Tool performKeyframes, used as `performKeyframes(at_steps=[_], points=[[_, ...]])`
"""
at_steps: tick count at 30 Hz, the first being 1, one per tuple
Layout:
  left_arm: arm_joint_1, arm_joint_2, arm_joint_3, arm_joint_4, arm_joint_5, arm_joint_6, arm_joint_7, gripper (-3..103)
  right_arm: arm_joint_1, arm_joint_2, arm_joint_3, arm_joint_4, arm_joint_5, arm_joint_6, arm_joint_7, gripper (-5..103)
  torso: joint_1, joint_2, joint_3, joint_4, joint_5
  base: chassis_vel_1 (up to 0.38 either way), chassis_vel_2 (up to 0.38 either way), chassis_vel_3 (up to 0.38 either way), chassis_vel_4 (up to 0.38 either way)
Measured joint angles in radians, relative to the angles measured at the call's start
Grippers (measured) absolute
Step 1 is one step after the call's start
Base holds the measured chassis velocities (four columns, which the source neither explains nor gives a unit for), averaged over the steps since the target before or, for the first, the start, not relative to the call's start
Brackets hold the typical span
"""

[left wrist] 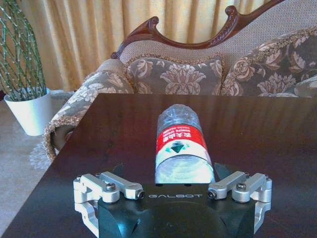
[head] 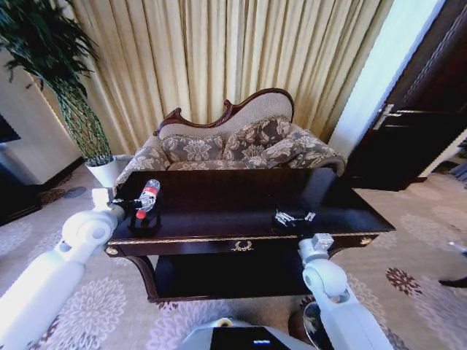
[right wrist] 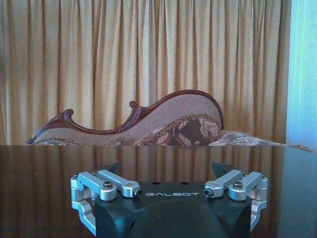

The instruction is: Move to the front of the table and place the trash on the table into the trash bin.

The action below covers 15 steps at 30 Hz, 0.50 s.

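Observation:
A clear plastic bottle (head: 149,195) with a red cap and a red-white label lies on the left part of the dark glossy table (head: 219,211), its base pointing toward the sofa. My left gripper (head: 143,217) stands open at the cap end. In the left wrist view the bottle (left wrist: 181,144) lies between the spread fingers (left wrist: 118,167). My right gripper (head: 294,217) rests open and empty above the right part of the tabletop (right wrist: 39,173). The trash bin (head: 296,325) is a brown round shape on the floor beside my right arm, mostly hidden.
A carved-back patterned sofa (head: 233,142) stands right behind the table, with gold curtains beyond it. A tall plant in a white pot (head: 106,172) is at the back left. A dark door (head: 416,124) is at the right. Patterned carpet surrounds the table.

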Motion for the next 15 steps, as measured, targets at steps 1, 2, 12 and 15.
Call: performKeyframes(at_steps=[1,2,12,15], points=[[-0.001,-0.003,0.004,0.000,0.000,0.000,0.000,100,0.000,-0.001,0.000,0.000,0.000,0.001,0.000,100,0.000,0.000,0.000,0.0000,0.0001,0.000,0.000,0.000,0.000],[-0.001,-0.005,0.005,0.000,0.000,0.000,-0.001,100,0.000,-0.001,0.000,0.001,0.001,0.001,0.000,100,0.000,0.000,0.000,-0.0001,0.0000,0.000,0.000,0.000,0.000],[0.015,-0.017,0.002,-0.004,-0.014,0.000,-0.014,100,0.004,-0.009,0.000,0.002,0.004,0.002,0.001,100,0.000,0.000,0.000,0.0000,0.0001,0.000,0.000,0.000,0.000],[0.016,-0.019,-0.001,-0.005,-0.017,0.000,-0.015,99,0.004,-0.008,-0.001,0.002,0.004,0.003,0.002,100,0.000,0.000,0.000,0.0000,0.0000,0.000,0.000,0.000,0.000]])
